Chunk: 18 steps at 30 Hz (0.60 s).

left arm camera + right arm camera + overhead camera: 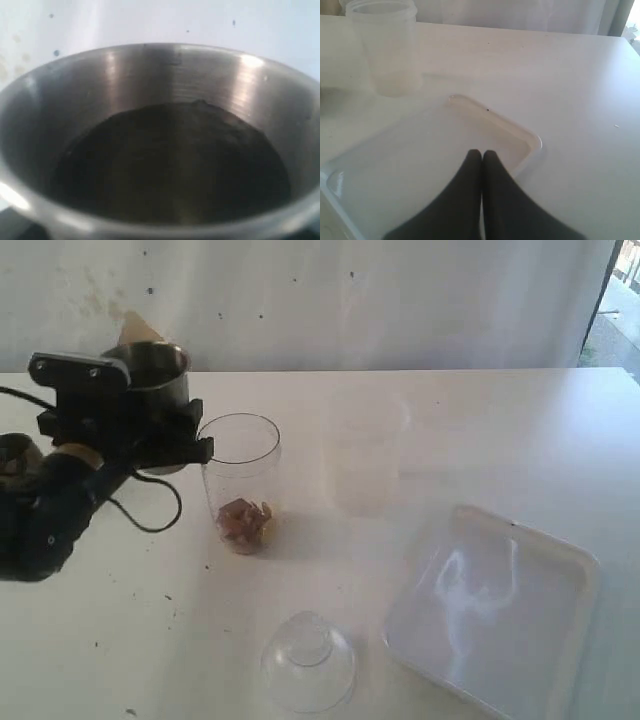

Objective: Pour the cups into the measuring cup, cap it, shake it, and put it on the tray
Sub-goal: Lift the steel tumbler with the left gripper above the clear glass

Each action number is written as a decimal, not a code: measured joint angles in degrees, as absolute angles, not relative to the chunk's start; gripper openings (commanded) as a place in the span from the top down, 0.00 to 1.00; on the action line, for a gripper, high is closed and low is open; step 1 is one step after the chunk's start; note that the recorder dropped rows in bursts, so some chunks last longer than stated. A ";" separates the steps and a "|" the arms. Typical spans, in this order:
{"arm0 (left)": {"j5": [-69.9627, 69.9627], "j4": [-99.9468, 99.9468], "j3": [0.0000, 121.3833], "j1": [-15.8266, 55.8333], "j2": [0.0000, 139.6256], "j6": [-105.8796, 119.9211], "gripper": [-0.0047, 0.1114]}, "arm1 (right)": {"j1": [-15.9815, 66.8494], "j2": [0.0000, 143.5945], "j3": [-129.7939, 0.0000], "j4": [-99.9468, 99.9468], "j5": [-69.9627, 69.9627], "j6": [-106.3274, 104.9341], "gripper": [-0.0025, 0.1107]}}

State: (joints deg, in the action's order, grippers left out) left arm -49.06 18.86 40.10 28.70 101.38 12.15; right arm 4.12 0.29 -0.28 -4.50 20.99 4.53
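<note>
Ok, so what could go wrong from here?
The steel tumbler is held close beside the rim of the tall measuring cup; a nudge while tipping could topple it and spill the brownish pieces inside. The tumbler's mouth looks about as wide as the measuring cup's, so anything poured may partly miss onto the table.
</note>
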 measured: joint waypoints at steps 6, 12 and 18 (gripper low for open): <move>-46.18 18.74 49.84 28.70 101.30 16.41 0.96 | 4.12 0.29 -0.28 -4.50 20.99 4.53 0.98; -45.85 19.18 52.82 28.58 101.30 23.52 0.96 | 4.12 0.29 -0.28 -4.50 20.99 4.53 0.98; -41.00 18.28 53.53 25.35 101.30 24.41 0.96 | 4.12 0.29 -0.28 -4.50 20.99 4.53 0.98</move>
